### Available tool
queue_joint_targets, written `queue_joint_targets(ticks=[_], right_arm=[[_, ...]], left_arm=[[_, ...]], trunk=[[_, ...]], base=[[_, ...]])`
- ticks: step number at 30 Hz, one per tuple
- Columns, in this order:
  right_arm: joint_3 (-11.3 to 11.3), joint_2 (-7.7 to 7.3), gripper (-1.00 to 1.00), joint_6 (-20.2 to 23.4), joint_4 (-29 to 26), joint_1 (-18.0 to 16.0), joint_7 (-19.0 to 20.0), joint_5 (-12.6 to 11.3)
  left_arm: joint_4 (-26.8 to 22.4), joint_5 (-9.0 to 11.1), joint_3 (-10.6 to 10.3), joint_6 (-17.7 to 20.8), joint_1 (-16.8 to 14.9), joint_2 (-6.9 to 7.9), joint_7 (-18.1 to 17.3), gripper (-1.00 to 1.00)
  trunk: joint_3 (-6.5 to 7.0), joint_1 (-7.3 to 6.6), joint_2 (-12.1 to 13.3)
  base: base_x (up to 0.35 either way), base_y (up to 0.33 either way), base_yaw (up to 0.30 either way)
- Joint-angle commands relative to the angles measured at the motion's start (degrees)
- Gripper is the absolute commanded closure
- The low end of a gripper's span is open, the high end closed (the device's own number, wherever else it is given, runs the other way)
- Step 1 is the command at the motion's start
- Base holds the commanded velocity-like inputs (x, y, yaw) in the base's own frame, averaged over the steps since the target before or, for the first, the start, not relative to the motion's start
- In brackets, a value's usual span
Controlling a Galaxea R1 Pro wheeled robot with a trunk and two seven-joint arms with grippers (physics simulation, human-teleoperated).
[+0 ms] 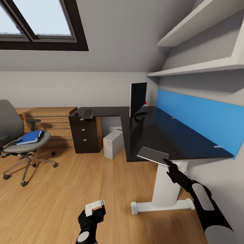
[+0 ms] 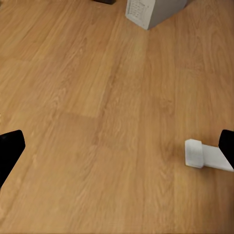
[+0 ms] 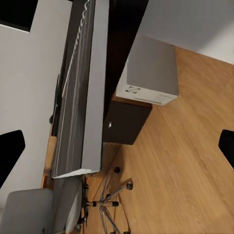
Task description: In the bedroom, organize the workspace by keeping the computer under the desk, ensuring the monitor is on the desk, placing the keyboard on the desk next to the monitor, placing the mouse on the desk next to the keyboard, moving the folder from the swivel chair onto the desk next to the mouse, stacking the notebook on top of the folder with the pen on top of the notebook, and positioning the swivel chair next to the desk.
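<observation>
The right gripper (image 1: pixel 168 164) reaches up to the near edge of the desk (image 1: pixel 176 135), its dark fingertips at the corner of a slim silver-grey slab lying there, probably the notebook. Whether the fingers pinch it or only touch it I cannot tell. In the right wrist view the fingers (image 3: pixel 10 151) sit wide apart at the frame's sides.

The left gripper (image 1: pixel 94 210) hangs low over the wooden floor (image 2: pixel 107 122), spread wide and holding nothing (only planks lie between its tips).

The monitor (image 1: pixel 138 98) stands on the desk, the computer (image 1: pixel 113 143) sits beneath it, and the blue folder (image 1: pixel 30 137) lies on the swivel chair (image 1: pixel 20 142), well apart from the desk.
</observation>
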Motion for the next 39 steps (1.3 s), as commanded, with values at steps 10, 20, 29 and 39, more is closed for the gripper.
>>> queue_joint_targets(ticks=[10,20,29,39], right_arm=[[-0.1,0.02,-1.0,0.3,0.0,0.0,0.2,0.0],[-0.1,0.08,-1.0,0.3,0.0,0.0,0.2,0.1],[-0.1,0.13,1.0,0.3,0.0,0.0,0.4,0.0],[0.7,0.41,1.0,-1.3,-2.0,0.0,0.5,0.3]], left_arm=[[-0.1,0.2,-0.2,0.2,0.0,0.03,0.6,-1.0],[0.0,0.2,-0.2,0.3,0.0,-0.13,0.5,-1.0],[0.0,0.2,-0.2,0.3,0.0,-0.15,0.5,-1.0],[0.6,0.2,-0.2,0.2,0.0,-0.16,0.5,-1.0]], trunk=[[-0.06,0.0,0.0],[-0.06,0.0,0.0],[-0.06,0.0,0.0],[1.56,-1.98,3.6]], base=[[0.015,0.006,0.0],[0.071,0.059,0.0],[0.002,0.002,0.0],[0.0,0.0,0.0]])
